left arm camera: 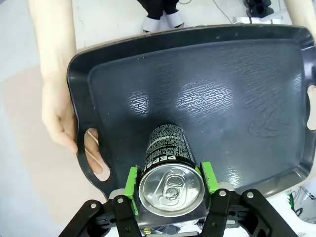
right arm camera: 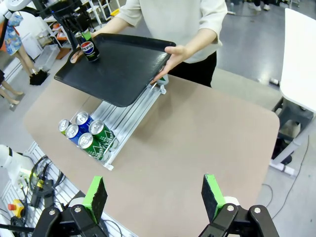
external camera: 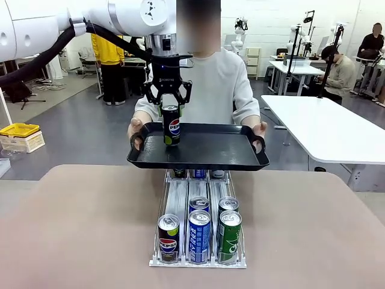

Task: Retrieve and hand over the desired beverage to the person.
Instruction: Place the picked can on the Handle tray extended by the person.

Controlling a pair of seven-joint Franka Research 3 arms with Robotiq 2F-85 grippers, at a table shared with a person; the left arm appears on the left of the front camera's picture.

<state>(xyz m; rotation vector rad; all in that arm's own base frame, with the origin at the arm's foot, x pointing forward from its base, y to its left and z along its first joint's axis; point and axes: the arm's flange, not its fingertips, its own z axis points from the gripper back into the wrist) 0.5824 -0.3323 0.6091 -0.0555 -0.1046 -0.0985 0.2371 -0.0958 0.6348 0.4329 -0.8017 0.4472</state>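
Bench (external camera: 90,229) beige. My left tool (external camera: 171,114) clamps Pepsi can (external camera: 171,127) over tray (external camera: 222,147) of person (external camera: 222,78): rigid, slick, thin-walled; I hold upper sidewall; right tool (right arm camera: 154,192) wide.

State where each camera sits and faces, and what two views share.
Front: between the arms, facing across the table at the person holding the tray; left arm shows.
Left wrist: looks down the left gripper at its Pepsi can over the tray.
Right wrist: above the table's near edge, facing the person; open right gripper shows.
Shared: front and right wrist both show the can rack.
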